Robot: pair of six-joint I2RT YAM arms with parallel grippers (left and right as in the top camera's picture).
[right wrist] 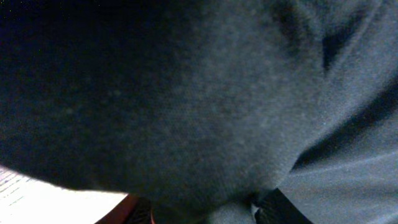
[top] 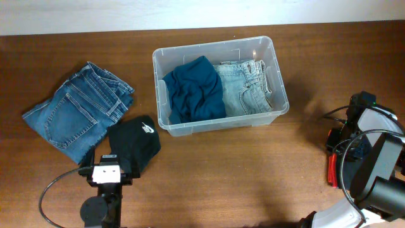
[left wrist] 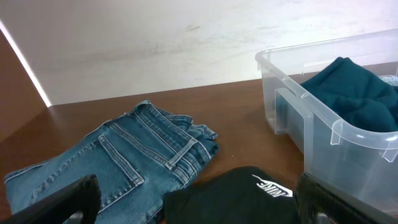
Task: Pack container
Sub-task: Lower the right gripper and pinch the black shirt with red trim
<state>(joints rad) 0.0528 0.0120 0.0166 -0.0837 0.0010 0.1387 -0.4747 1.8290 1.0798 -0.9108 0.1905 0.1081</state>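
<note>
Left hand [top: 109, 166] hovers at a black top [top: 134, 142]; the bin [top: 221, 121] lies ahead-right, apart. My wrist view: fingers [left wrist: 62, 198] spread wide, bin [left wrist: 323, 124] ahead-right. Right hand [top: 331, 158]: view smothered, cannot tell.

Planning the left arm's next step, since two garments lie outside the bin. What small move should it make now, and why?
Probably lower the left claw onto the black garment and close. It stands open right at that cloth, the nearest item outside the container; the folded jeans lie farther off.
</note>
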